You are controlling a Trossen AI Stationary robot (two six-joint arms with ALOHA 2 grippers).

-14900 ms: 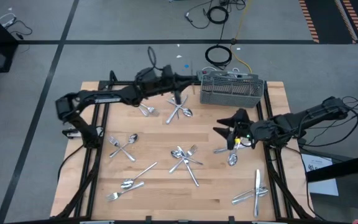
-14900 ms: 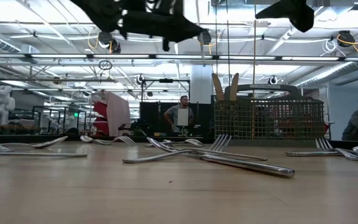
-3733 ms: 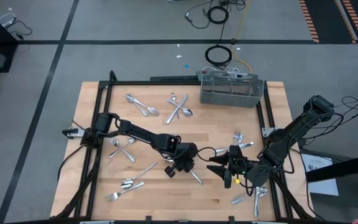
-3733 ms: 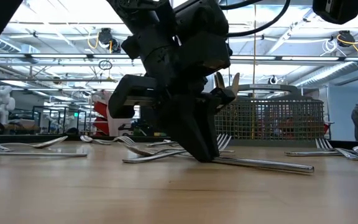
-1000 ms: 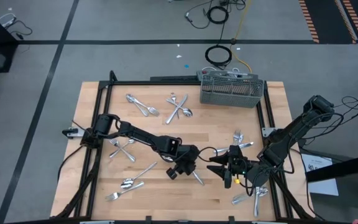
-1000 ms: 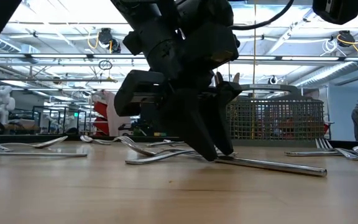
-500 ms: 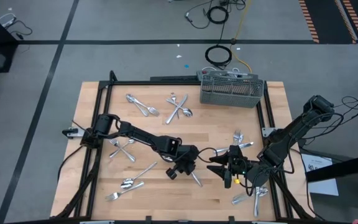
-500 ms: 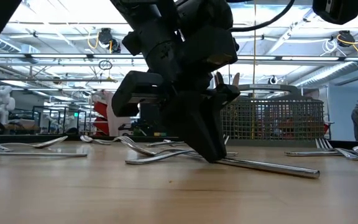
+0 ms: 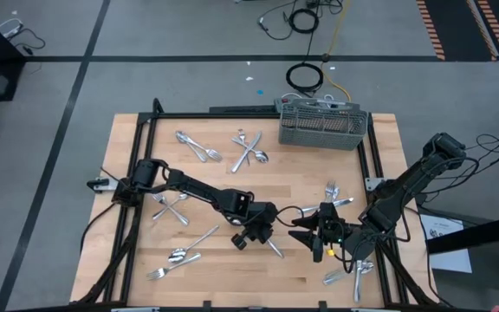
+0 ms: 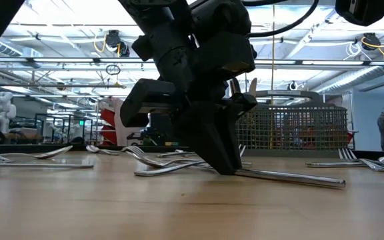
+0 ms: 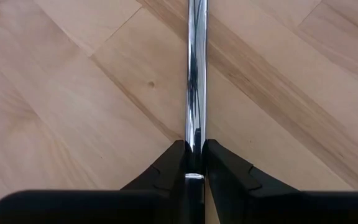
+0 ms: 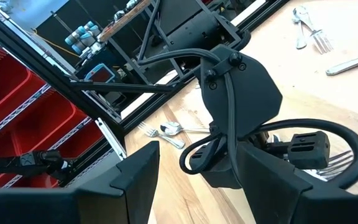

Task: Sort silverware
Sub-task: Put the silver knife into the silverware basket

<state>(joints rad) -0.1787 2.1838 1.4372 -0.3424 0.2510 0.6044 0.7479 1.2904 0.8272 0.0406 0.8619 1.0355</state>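
Steel handle (image 11: pixel 196 81) ran straight out ahead between the left gripper's (image 11: pixel 194 163) fingers, pinched tight, low on the table (image 9: pixel 223 173) at centre-near. Sat just right of it with jaws parted on nothing: right gripper (image 9: pixel 308 236) (idle, and much higher).

Caddy (image 9: pixel 323 124): back edge of table (image 9: pixel 128 173).
Left gripper (image 9: pixel 265 240): well before the caddy, on a knife (image 9: pixel 271 247).
Right gripper (image 9: pixel 304 235): just right of it.
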